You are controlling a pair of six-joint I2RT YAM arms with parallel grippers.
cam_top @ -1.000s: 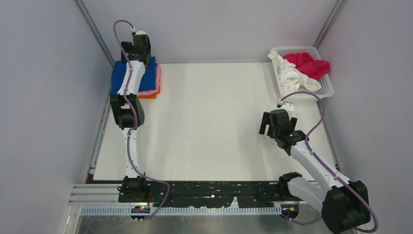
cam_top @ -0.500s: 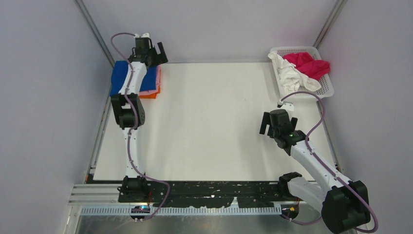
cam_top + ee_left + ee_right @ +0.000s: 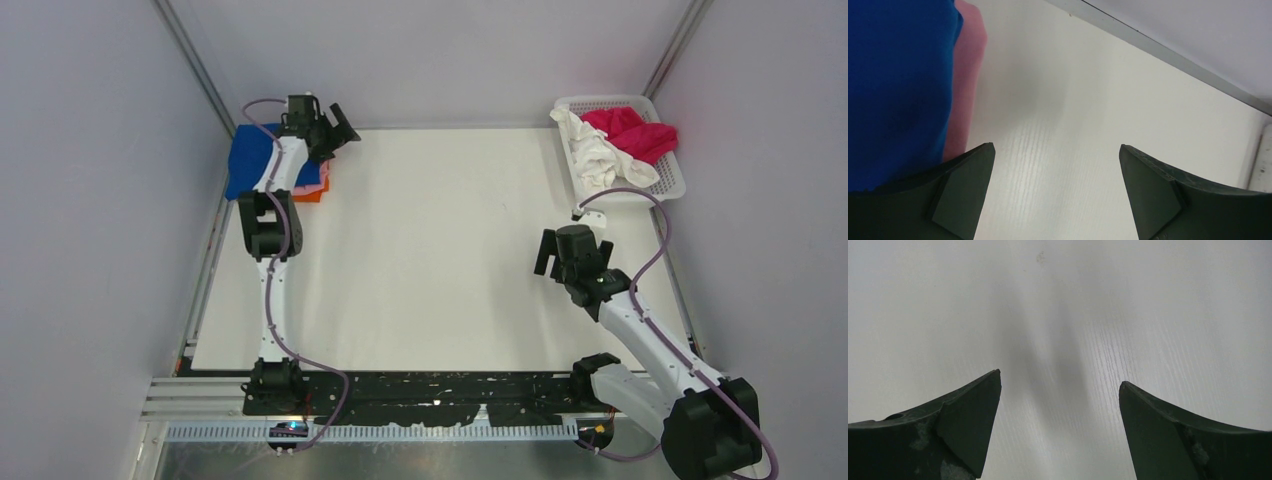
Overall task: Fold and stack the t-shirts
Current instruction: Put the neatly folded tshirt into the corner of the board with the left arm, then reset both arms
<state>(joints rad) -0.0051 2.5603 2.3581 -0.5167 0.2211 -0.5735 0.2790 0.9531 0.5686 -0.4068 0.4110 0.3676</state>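
A folded royal-blue t-shirt (image 3: 248, 158) tops a stack at the table's far left, with a pink t-shirt (image 3: 316, 178) and an orange t-shirt (image 3: 312, 196) showing under it. My left gripper (image 3: 340, 127) is open and empty, just right of the stack above bare table. In the left wrist view the blue shirt (image 3: 898, 90) and pink edge (image 3: 965, 75) lie to the left of the gripper (image 3: 1055, 150). A crimson t-shirt (image 3: 632, 133) and a white t-shirt (image 3: 598, 158) lie crumpled in the basket. My right gripper (image 3: 556, 253) is open and empty over bare table (image 3: 1059, 385).
The white mesh basket (image 3: 672, 180) stands at the far right corner. Grey walls and metal frame posts enclose the white table (image 3: 440, 240). A black rail carries the arm bases along the near edge.
My left gripper has swung from over the blue stack to the right, off its edge, and now points out over the table. The right arm has barely moved.
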